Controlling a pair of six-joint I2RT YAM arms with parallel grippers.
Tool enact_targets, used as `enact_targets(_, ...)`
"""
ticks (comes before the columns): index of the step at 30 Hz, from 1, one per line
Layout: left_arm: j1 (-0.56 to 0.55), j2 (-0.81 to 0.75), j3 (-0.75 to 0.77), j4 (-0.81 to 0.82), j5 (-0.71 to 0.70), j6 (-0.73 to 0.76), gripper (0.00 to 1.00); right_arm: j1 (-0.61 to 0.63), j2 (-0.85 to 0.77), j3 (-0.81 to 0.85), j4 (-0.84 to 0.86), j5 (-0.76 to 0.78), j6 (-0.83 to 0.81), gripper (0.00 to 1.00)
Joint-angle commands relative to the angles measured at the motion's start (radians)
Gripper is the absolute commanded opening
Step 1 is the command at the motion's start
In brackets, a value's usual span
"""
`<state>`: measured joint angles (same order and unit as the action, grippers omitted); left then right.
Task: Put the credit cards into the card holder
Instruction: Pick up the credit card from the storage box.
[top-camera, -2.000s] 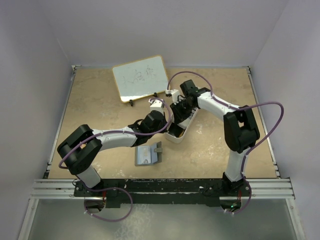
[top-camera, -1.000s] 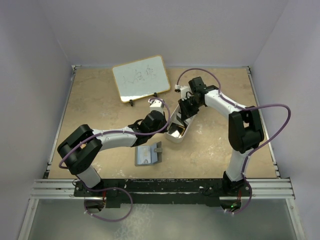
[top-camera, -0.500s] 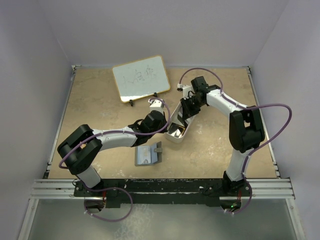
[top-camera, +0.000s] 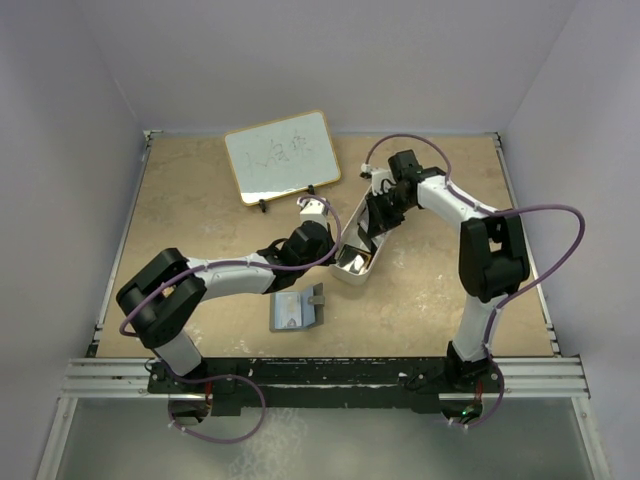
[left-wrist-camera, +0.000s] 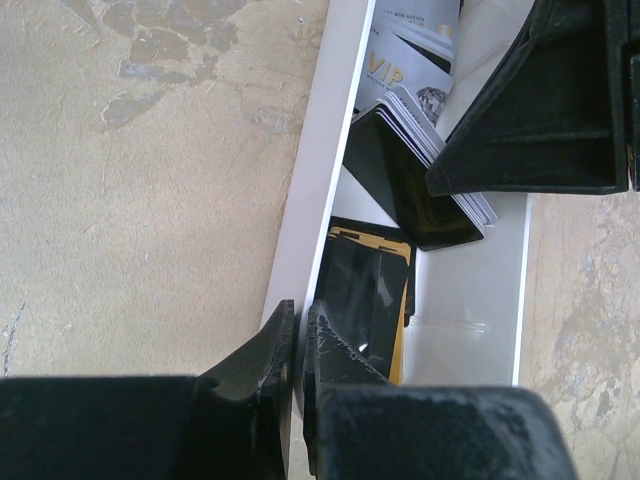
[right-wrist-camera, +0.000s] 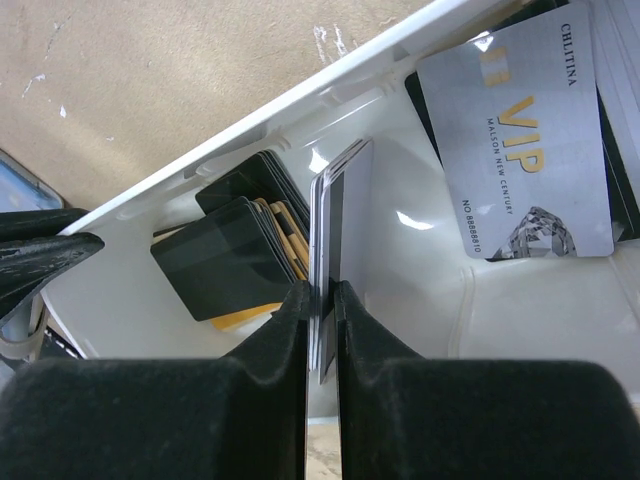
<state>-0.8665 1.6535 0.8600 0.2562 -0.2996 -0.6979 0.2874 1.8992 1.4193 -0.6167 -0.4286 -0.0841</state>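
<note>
The credit cards lie in a long white tray (top-camera: 351, 272) at mid-table. My right gripper (right-wrist-camera: 321, 295) is shut on a thin stack of cards (right-wrist-camera: 330, 200) standing on edge inside the tray (right-wrist-camera: 300, 110). Beside it lie a black and yellow pile (right-wrist-camera: 225, 255) and a silver VIP card (right-wrist-camera: 520, 140). My left gripper (left-wrist-camera: 300, 315) is shut on the tray's side wall (left-wrist-camera: 320, 150), next to a black card (left-wrist-camera: 365, 290) on a yellow one. The card holder (top-camera: 295, 310) lies open, light blue inside, near the left arm, apart from both grippers.
A small whiteboard (top-camera: 280, 155) with an orange frame stands on its feet at the back left. The right arm (top-camera: 485, 250) arches over the table's right side. Grey walls enclose the table on three sides.
The right gripper has shifted a little toward the tray's far end and pinched tighter on the card stack. The left gripper still holds the tray wall.
</note>
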Motion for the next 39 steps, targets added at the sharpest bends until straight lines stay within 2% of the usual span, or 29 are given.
enact_targets(1,0.004,0.005,0.039,0.057,-0.035,-0.032,0.00,-0.029,0.004,0.029,-0.030,-0.009,0.001,0.19)
enact_targets(3,0.004,0.006,0.041,0.057,-0.032,-0.032,0.00,-0.034,0.005,0.031,-0.033,-0.012,0.001,0.24)
enact_targets(4,0.004,0.005,0.041,0.057,-0.032,-0.032,0.00,-0.035,0.005,0.032,-0.031,-0.018,0.000,0.23)
enact_targets(7,0.003,0.005,0.042,0.057,-0.032,-0.032,0.00,-0.039,0.012,0.039,-0.034,-0.034,-0.002,0.09)
enact_targets(9,0.003,0.006,0.042,0.057,-0.032,-0.032,0.00,-0.040,0.013,0.044,-0.034,-0.041,0.001,0.04)
enact_targets(27,0.003,-0.002,0.054,0.036,-0.038,-0.018,0.00,-0.093,-0.016,0.065,-0.003,-0.127,0.056,0.03)
enact_targets(32,0.003,0.004,0.061,0.029,-0.038,-0.017,0.00,-0.101,-0.011,0.061,0.001,-0.135,0.054,0.08)
enact_targets(34,0.003,0.005,0.063,0.029,-0.035,-0.018,0.00,-0.103,-0.004,0.058,0.007,-0.152,0.047,0.00)
enact_targets(39,0.003,0.006,0.065,0.025,-0.036,-0.018,0.00,-0.105,0.009,0.063,0.011,-0.160,0.051,0.00)
